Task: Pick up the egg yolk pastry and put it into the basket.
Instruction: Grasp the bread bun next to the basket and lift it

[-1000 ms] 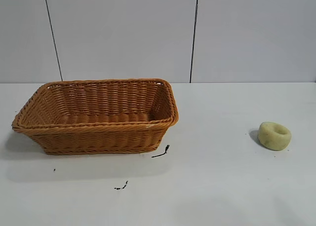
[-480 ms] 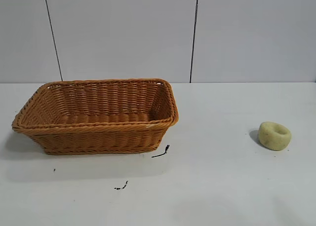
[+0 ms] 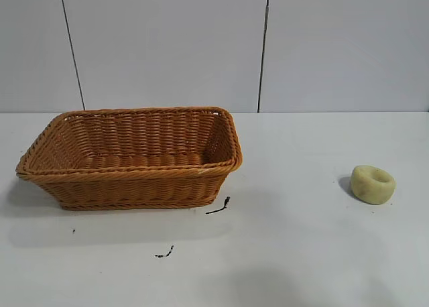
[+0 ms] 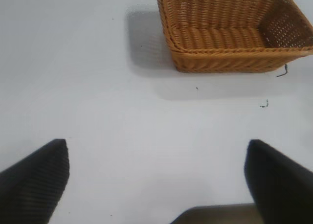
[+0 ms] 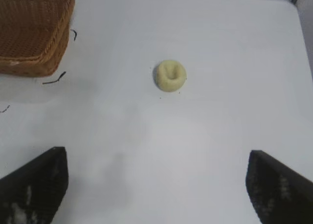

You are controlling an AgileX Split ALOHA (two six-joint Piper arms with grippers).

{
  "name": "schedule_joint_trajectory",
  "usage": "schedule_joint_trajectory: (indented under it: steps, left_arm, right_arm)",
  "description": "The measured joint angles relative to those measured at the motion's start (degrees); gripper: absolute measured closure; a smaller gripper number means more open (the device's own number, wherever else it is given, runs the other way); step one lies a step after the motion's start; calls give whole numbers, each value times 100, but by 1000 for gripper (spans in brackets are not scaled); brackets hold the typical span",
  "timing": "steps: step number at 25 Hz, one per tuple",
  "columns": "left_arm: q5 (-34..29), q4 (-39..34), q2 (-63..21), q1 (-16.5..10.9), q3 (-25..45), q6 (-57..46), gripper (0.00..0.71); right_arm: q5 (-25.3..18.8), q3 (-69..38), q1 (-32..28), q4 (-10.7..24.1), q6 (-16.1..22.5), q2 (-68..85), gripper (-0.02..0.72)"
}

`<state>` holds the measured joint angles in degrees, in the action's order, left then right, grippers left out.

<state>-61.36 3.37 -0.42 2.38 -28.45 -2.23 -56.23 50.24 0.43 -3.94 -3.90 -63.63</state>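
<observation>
The egg yolk pastry (image 3: pixel 372 183), a pale yellow-green puck with a dimple on top, lies on the white table at the right; it shows too in the right wrist view (image 5: pixel 170 76). The orange-brown wicker basket (image 3: pixel 134 179) stands at the left and holds nothing. My right gripper (image 5: pixel 157 155) hangs open above the table, its two dark fingers wide apart, well short of the pastry. In the left wrist view my left gripper (image 4: pixel 157 150) is open over bare table, with the basket (image 4: pixel 234 62) farther off. Neither arm shows in the exterior view.
Small black marks lie on the table near the basket's front corner (image 3: pixel 218 207) and farther forward (image 3: pixel 165 253). A grey panelled wall (image 3: pixel 214 45) backs the table. White table surface (image 3: pixel 295 253) spreads between basket and pastry.
Basket and pastry stay where they were. A faint shadow on the table's near edge has shifted slightly.
</observation>
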Motion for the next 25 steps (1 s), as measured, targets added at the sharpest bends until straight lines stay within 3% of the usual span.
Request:
schedule_joint_trajectory:
  steps: [11, 25]
  left_arm:
    - [0, 0, 0, 0, 0, 0, 15]
    - [0, 0, 0, 0, 0, 0, 15]
  right_arm:
    - [182, 1934, 0, 76, 0, -3291, 15]
    - [841, 3157, 0, -40, 94, -5574, 15]
